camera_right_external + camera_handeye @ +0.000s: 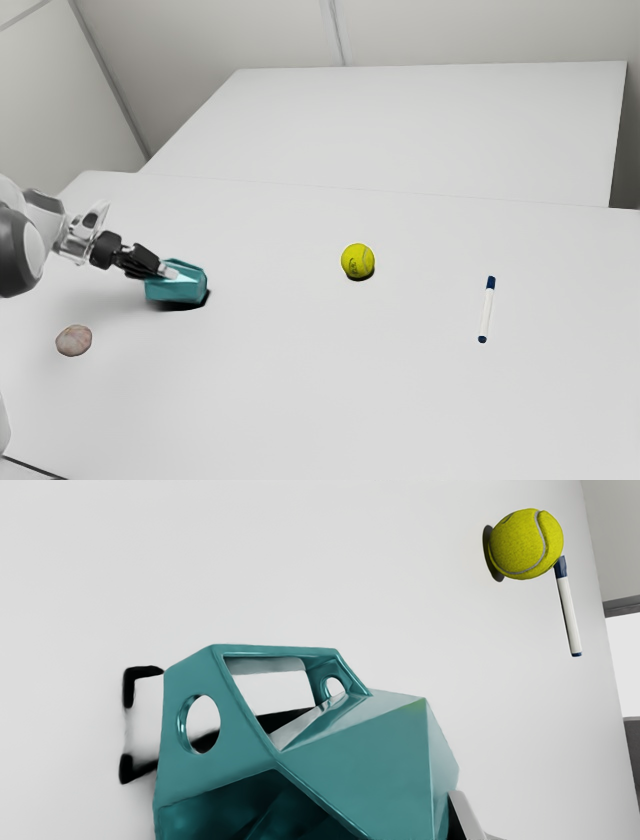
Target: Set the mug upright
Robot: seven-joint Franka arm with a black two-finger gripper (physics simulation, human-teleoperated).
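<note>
At the exterior view's left, a pale robot arm [20, 245] reaches in above a small, rounded stone [73, 340], dull pinkish brown and mottled.

Next along is the black gripper [168, 271], its end at the teal mug [177, 292]. Whether it is open, closed or holding the mug, I cannot tell.

The mug is near that end of the table [300, 400], looking tipped onto its side rather than upright; whether it bears on the tabletop is unclear. It will probably handle as light to middling in weight, stiff, and rather slippery where the glossy faces slope. If it is ceramic, a drop could chip it. The wall beside the dark hollow [250, 805] seems a sound place to take hold; the angled facets could let it twist, and the pierced frame [272, 650], likely the handle, looks thinner.

In the wrist view the mug is all flat planes and crisp edges, with round holes and a large four-sided gap in that frame.

Farther right sits a fuzzy yellow-green tennis ball [358, 261] with a pale curved seam. Rightmost lies a slim, smooth white marker [487, 312], dark blue at both ends. The table is matte and pale grey.
</note>
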